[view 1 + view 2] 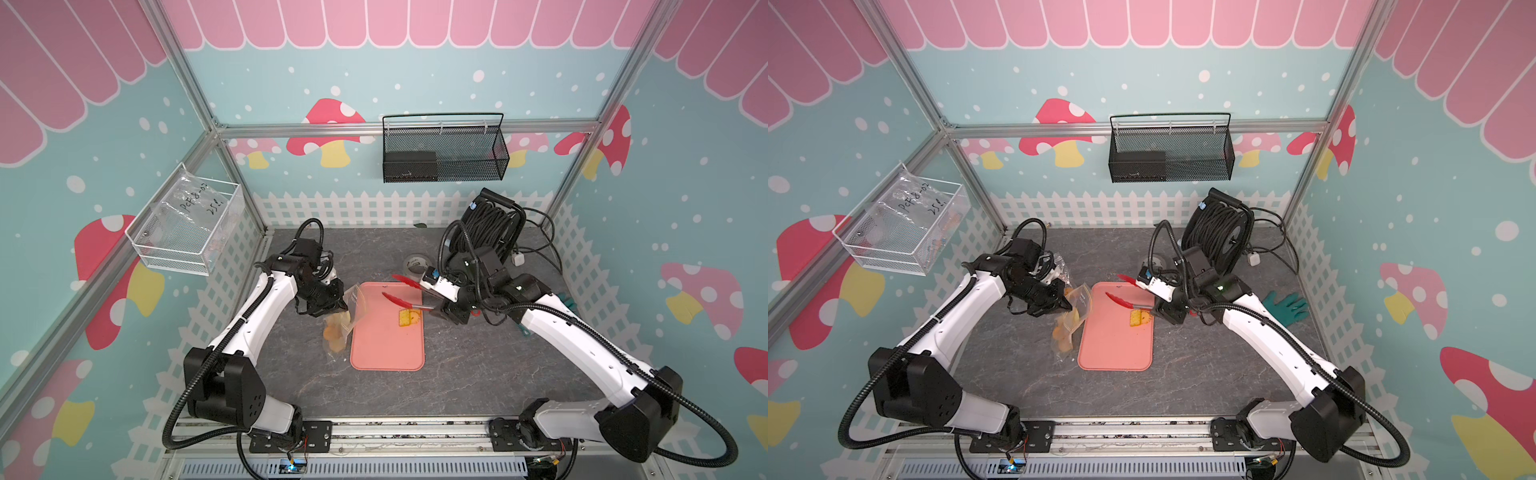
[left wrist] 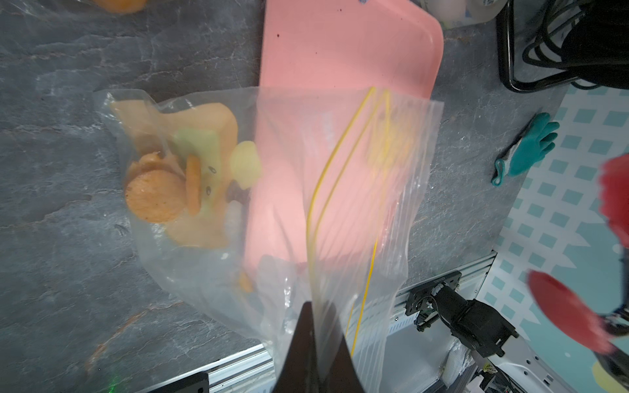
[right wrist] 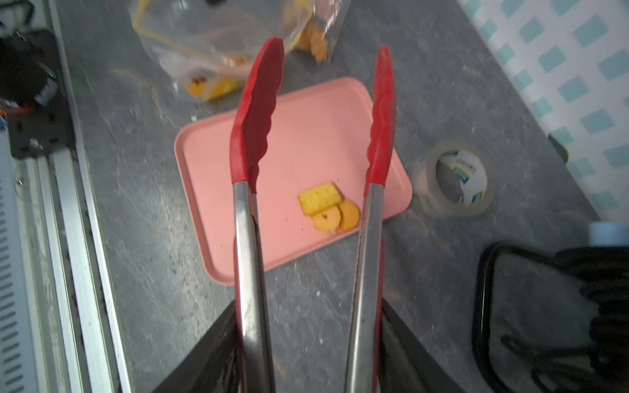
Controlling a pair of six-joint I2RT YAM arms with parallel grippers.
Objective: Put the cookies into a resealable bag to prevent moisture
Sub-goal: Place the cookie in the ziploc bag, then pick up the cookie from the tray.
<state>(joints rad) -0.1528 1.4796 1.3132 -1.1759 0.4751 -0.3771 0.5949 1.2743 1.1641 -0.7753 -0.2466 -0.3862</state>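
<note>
Right pincer [image 3: 309, 323], reaching inward, grips spread tongs [image 3: 246, 221] above tray [image 3: 306, 136].

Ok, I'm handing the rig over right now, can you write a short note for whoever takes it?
Left gripper: pinching the edge of the small clear zip bag with the yellow strip, its mouth open beside the pink plastic tray.
Right gripper: holding the red-tipped metal tongs, tips apart and empty.
Done: several round orange cookies show through the plastic, apparently bagged.
Left: a square yellow cracker and two round biscuits on the tray, then sealing.
</note>
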